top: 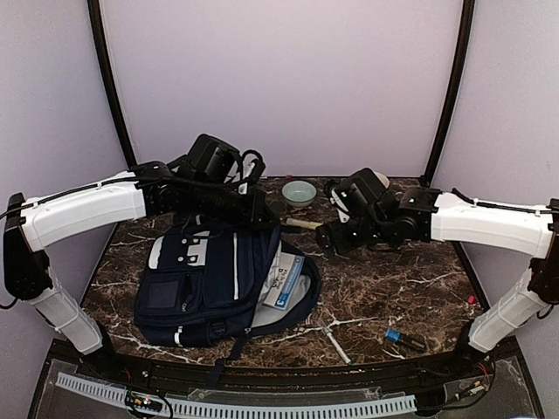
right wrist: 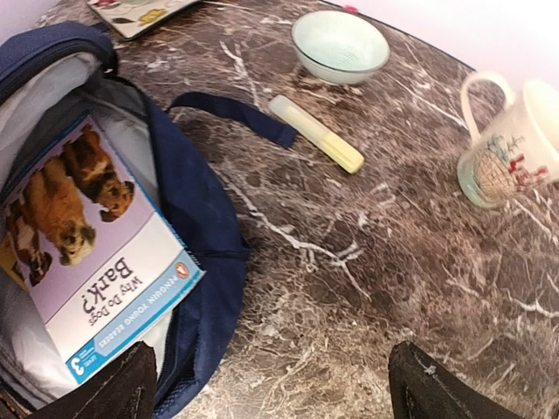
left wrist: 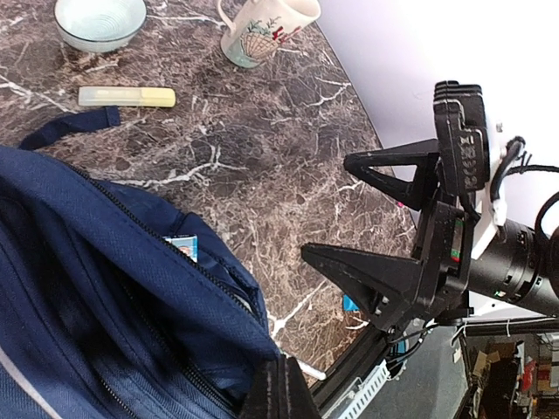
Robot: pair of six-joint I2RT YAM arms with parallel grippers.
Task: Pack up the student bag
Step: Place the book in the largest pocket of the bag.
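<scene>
The student bag (top: pixel 201 288) lay on its back on the left half of the table (top: pixel 393 288), its mouth gaping toward the middle. One book (right wrist: pixel 96 262), a thin reader with dogs on the cover, sat in that mouth against the grey lining; its lower end stuck out past the zip edge, so it looked only partly tucked in.

The left tool (left wrist: pixel 278 388) was pressed together on the fabric at the bag's rim, apparently holding the opening up. The right tool (right wrist: pixel 275 388) hung just beside the book, over bare table, with its fingers spread wide and nothing between them.

Outside the bag were a yellow marker (right wrist: pixel 314 133) beside the carry strap, a pale bowl (right wrist: pixel 341 44) and a printed mug (right wrist: pixel 507 148) further back, and, near the front edge, a white pen (top: pixel 332 339) and a small blue thing (top: pixel 397 336) too small to name.

By this showing the packing was at an early stage: one item mostly in, several loose, and the zip open.
</scene>
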